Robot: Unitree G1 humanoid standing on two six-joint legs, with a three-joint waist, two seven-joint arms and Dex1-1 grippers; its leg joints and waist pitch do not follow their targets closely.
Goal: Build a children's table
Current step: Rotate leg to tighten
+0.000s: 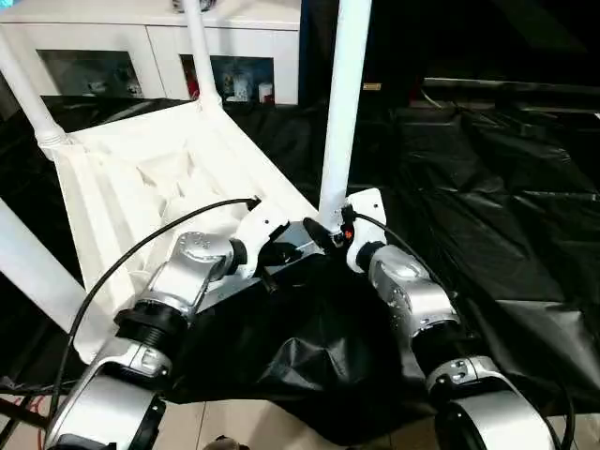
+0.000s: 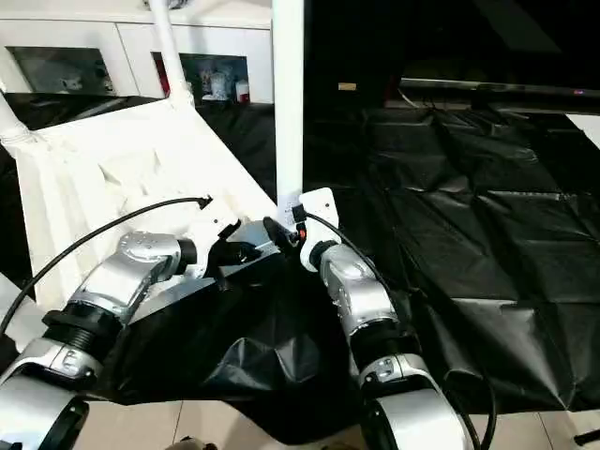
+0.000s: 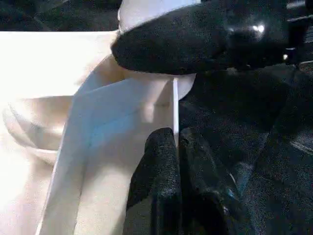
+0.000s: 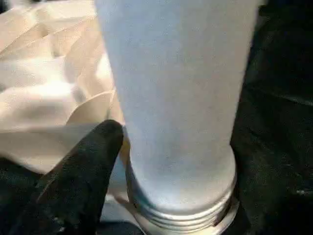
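Four legs: the children's table [image 1: 141, 178] lies upside down on the black sheet [image 1: 487, 206], ribbed underside up, so the corner sockets face upward to take legs; three legs stand in the far and left corners, and the near leg [image 1: 343, 103] stands upright at the near right corner socket [image 4: 186, 210]; a ridged, thread-like band shows at its foot in the right wrist view, so I judge it not fully seated.

Table top: tilted, its near edge low by the grippers; the white cabinet [image 1: 150, 47] stands behind it.

Left gripper: left gripper [image 3: 176, 147] has its fingers pressed together with nothing thick between them; a thin white rib of the top lies right at the tips, but whether it is pinched I cannot tell; judged to be steadying the top while the leg is worked.

Right gripper: right gripper [image 1: 328, 230] sits at the foot of the near leg; one black finger [image 4: 83, 166] shows beside the leg's base, just apart from it; the jaws look spread about the tube rather than clamped, and a firm hold cannot be confirmed.

Arms: both silver forearms reach forward and inward, wrists bent toward each other, so the two grippers nearly meet at the same corner; the left comes from the table side, the right from the sheet side.
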